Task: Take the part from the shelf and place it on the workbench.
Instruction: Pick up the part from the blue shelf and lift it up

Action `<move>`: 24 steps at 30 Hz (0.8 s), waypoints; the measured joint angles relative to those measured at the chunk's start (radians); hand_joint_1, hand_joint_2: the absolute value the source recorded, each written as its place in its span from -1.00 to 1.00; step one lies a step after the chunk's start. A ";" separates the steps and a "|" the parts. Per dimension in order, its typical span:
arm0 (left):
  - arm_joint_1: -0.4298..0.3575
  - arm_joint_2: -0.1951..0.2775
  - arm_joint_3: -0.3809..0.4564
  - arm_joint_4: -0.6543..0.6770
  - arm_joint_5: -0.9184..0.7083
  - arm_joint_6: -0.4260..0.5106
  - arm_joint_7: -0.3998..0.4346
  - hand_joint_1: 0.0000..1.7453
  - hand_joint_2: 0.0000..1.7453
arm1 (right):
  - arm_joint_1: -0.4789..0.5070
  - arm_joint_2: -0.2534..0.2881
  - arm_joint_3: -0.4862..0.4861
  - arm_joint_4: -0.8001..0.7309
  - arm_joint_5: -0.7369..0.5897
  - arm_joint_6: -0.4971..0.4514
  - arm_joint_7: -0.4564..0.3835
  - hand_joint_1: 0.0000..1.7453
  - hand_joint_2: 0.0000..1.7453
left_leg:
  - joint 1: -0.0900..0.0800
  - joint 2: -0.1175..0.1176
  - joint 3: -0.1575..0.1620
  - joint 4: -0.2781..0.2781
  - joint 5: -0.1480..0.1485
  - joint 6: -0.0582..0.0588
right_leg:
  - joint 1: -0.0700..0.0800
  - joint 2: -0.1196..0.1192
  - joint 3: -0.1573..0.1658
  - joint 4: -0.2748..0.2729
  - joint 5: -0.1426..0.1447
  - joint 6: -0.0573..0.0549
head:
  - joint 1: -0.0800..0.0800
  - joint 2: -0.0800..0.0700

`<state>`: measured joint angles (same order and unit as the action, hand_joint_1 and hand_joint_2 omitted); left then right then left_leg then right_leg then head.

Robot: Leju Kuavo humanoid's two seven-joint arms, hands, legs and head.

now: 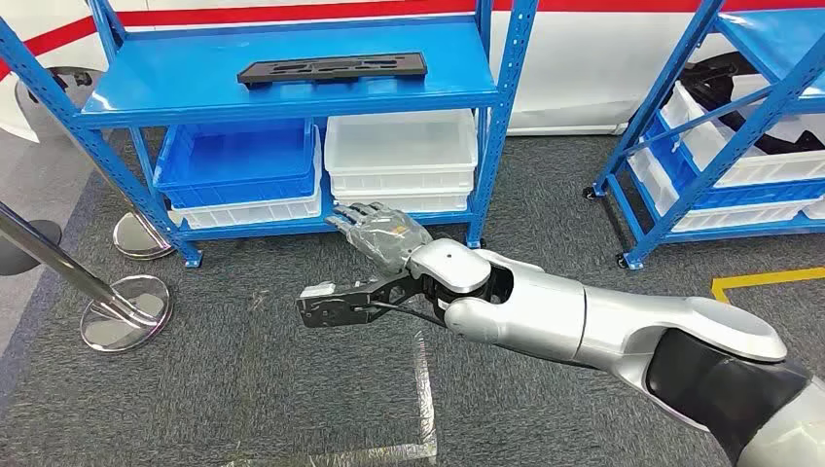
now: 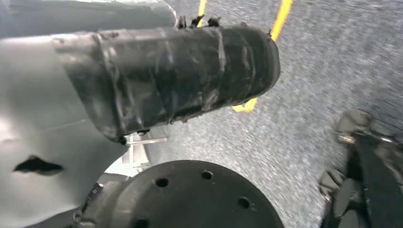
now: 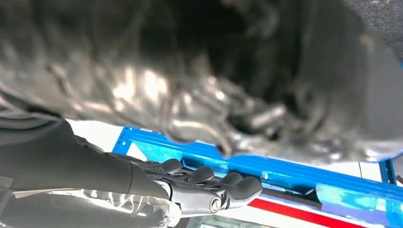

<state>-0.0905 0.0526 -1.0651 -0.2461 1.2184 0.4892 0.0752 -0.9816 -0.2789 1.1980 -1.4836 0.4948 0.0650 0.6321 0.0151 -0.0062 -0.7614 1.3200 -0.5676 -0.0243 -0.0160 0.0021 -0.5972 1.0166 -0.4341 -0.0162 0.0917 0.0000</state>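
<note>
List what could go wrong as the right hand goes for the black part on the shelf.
The black part lies back from the shelf board's front edge. The right hand hangs low, before the white bin; rising, it may strike the board's edge. The blue upright stands close beside its path.

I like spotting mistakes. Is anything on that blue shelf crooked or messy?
Not really. The flat black part lies straight on the blue shelf, square with its edge. The blue bin and white bin below sit neatly.
</note>
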 joint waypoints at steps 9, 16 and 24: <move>-0.001 0.002 0.000 0.000 0.000 -0.004 -0.001 -1.00 -1.00 | -0.004 0.000 0.001 0.001 0.001 0.003 -0.001 -1.00 -1.00 | 0.000 -0.002 0.125 -0.282 0.132 0.025 | 0.004 0.003 0.003 0.023 -0.028 0.034 | -0.004 0.000; 0.000 0.003 0.000 0.000 0.000 -0.008 -0.004 -1.00 -1.00 | -0.012 0.000 0.002 0.002 0.002 0.008 0.000 -1.00 -1.00 | 0.002 -0.002 0.144 -0.294 0.127 0.053 | -0.001 0.001 -0.143 0.301 -0.135 0.052 | 0.003 0.000; -0.001 0.002 -0.001 0.000 0.000 -0.012 -0.004 -1.00 -1.00 | -0.023 0.000 0.004 0.004 0.003 0.016 0.000 -1.00 -1.00 | -0.003 -0.004 0.159 -0.297 0.113 0.028 | 0.008 0.003 -0.023 0.020 0.003 0.027 | 0.001 0.000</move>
<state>-0.0916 0.0546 -1.0658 -0.2461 1.2184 0.4767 0.0708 -1.0045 -0.2784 1.2016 -1.4799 0.4978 0.0807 0.6326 0.0116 -0.0105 -0.6019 1.0233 -0.4542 0.0041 -0.0079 0.0054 -0.6202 1.0366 -0.4313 0.0108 0.0926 0.0000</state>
